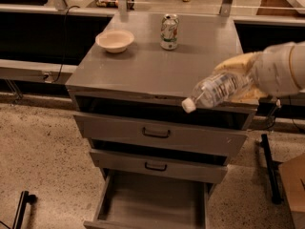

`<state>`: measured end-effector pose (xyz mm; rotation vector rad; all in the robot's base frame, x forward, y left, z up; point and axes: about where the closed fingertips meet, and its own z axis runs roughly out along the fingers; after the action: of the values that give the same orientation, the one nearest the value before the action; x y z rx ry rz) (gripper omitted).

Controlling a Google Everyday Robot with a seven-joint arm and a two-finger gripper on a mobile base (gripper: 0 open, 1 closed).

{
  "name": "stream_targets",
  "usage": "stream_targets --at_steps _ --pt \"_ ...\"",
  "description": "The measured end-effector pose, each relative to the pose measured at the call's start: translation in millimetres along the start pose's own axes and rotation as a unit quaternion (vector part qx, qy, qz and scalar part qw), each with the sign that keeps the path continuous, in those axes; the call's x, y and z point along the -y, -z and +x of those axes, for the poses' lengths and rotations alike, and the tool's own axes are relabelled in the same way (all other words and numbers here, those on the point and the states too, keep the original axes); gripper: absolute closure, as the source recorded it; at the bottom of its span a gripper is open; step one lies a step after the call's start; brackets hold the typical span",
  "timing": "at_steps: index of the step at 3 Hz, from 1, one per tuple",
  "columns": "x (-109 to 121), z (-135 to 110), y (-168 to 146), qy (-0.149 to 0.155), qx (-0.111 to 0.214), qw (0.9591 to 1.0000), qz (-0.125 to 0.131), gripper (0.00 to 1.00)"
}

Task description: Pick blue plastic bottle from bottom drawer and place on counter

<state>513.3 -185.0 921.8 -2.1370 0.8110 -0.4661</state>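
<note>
Clamping blue plastic bottle [217,89], pincer [240,78] hangs over counter [143,66] edge.

No legible text, number or brand anywhere. Can [169,31] at the back of the surface [143,68]: green-and-white print, wording cannot be read. Bottle [217,90]: pale label, print unreadable. Claw [238,78] at right, over the surface's front edge, clamped round the bottle.
</note>
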Motion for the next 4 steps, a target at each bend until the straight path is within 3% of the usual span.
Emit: stream_targets --at_steps 1,2,3,4 --pt "10.2 46.6 -1.6 -0.060 -0.017 0.9968 -0.049 1.00" --pt "44.7 51.8 -44.3 -0.075 0.030 0.9954 -0.052 1.00" --pt "71.6 37.0 -109.0 -0.078 0.096 0.9908 -0.055 1.00" --pt "80.2 35.0 -149.4 -0.090 0.114 0.9867 -0.074 1.00"
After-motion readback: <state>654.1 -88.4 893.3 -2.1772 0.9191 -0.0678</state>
